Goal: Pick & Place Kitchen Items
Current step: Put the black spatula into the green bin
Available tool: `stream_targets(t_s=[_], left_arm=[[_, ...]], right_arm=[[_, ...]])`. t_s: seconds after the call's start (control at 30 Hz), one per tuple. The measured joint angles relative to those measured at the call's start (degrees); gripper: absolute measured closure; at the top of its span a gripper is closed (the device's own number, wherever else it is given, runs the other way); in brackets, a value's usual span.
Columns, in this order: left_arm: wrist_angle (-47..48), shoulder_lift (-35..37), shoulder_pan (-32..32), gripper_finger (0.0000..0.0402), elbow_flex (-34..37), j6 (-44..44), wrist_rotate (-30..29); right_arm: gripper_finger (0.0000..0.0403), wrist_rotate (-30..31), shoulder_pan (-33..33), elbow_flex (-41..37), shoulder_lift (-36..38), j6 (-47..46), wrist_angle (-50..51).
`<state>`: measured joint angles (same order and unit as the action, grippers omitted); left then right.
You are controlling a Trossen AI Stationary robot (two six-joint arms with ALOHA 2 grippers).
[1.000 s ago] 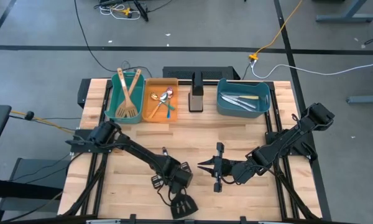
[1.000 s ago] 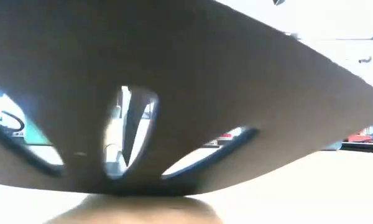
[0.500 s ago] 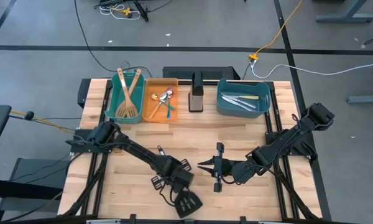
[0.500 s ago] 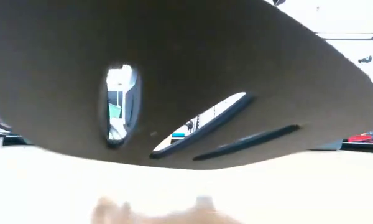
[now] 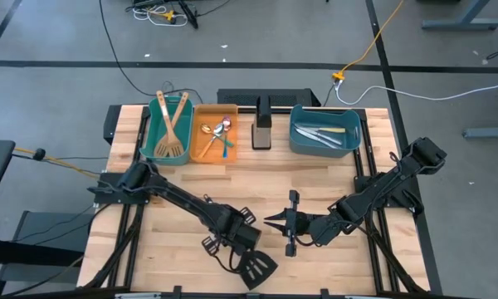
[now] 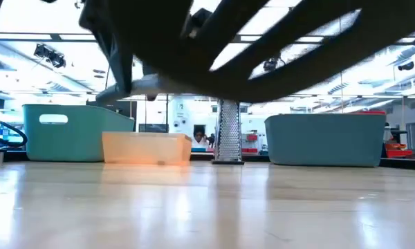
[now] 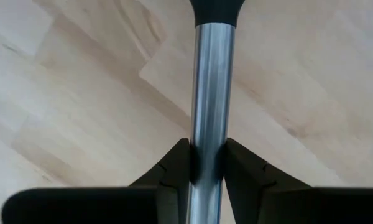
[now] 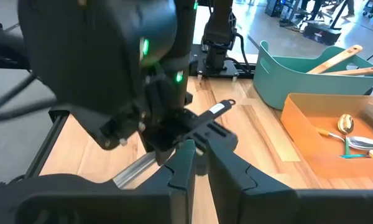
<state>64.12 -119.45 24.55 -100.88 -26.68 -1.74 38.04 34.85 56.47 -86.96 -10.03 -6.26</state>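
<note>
My left gripper (image 5: 235, 236) is shut on a black slotted turner with a steel handle near the table's front middle. The turner's head (image 5: 259, 267) points toward the near edge and fills the top of the low view (image 6: 263, 48), clear of the table. Its handle end (image 5: 208, 200) points toward the far left. My right gripper (image 5: 271, 221) is shut and empty, just to the right of the left gripper. It faces the left gripper, whose body shows in the right wrist view (image 8: 112, 68). My left gripper pinches the turner's steel handle (image 7: 209, 134) between its two fingers (image 7: 174, 171), on the stretch below the black neck (image 7: 215, 9). The fingers come from above and lie across the handle. The turner is lifted clear of the table, about level.
Along the far edge stand a teal bin (image 5: 169, 129) with wooden spatulas, an orange bin (image 5: 215, 133) with spoons, a steel grater (image 5: 262, 129) and a blue bin (image 5: 325, 131) with knives. Bare wooden table (image 5: 332, 178) lies between the bins and the arms.
My left gripper has risen with the turner. The turner's head has come up off the table and swung toward the right, while the handle end has swung toward the left. My right arm has kept still.
</note>
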Motion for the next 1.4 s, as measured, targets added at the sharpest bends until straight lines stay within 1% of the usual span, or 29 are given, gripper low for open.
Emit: stream_targets(t_s=[0.2,0.63,0.8,0.93,1.17,1.4], left_arm=[[0.33,2.94,-0.16,0.0321,-0.50,2.90,1.06],[0.74,14.20,-0.93,0.0321,-0.50,11.07,0.34],[2.79,17.76,-1.92,0.0321,-0.50,13.46,-0.72],[6.52,18.40,-2.51,0.0321,-0.23,14.16,-1.25],[7.73,20.86,-2.66,0.0321,6.06,17.14,0.36],[7.45,27.85,-2.64,0.0321,13.27,22.74,-1.13]], right_arm=[[0.0353,-0.02,0.00,0.00,0.00,-0.01,0.39],[0.0353,-0.15,0.00,0.00,0.00,0.01,0.46],[0.0353,-0.12,0.00,0.00,0.01,-0.01,0.45],[0.0353,-0.15,0.00,0.00,0.00,-0.01,0.46],[0.0353,-0.16,0.02,0.00,0.01,0.01,0.92],[0.0353,-0.15,0.02,0.00,0.02,0.01,0.96]])
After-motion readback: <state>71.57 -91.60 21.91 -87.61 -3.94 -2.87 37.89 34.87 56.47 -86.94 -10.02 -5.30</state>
